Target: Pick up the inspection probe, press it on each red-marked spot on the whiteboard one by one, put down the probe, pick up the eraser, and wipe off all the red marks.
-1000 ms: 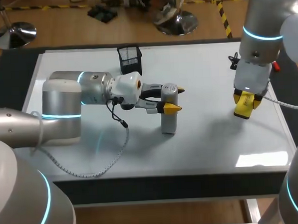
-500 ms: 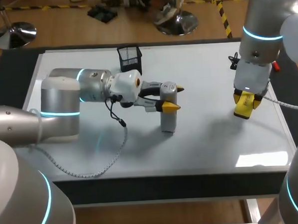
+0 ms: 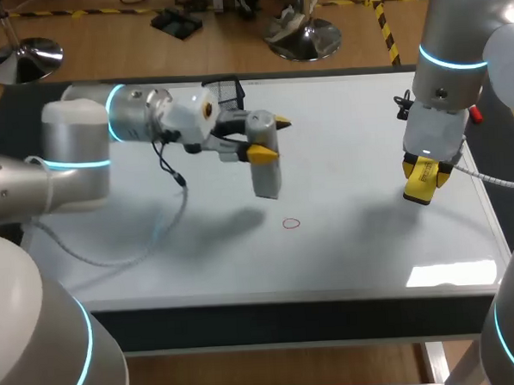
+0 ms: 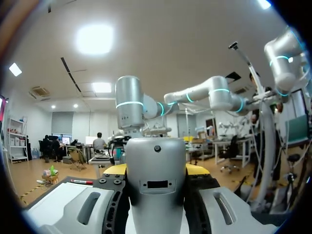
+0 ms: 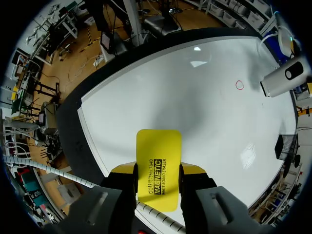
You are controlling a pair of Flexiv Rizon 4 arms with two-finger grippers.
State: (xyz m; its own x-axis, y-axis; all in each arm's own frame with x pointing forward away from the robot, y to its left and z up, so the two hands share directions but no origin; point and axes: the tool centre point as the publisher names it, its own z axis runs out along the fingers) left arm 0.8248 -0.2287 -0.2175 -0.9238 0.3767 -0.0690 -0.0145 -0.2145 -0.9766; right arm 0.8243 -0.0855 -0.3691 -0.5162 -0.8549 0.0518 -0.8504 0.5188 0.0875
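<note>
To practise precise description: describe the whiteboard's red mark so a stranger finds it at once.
Start at the large whiteboard lying flat. Near its middle a grey probe hangs in the left gripper; just nearer the front edge lies the red mark. It is a small hollow ring, the board's only visible drawing.

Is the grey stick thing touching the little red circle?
No, the probe hangs in the left gripper, with its lower end apart from the red circle on the whiteboard.

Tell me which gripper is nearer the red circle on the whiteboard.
Left. The left gripper holds the inspection probe just behind the red circle; the right gripper, holding the eraser, hangs well off to its right.
</note>
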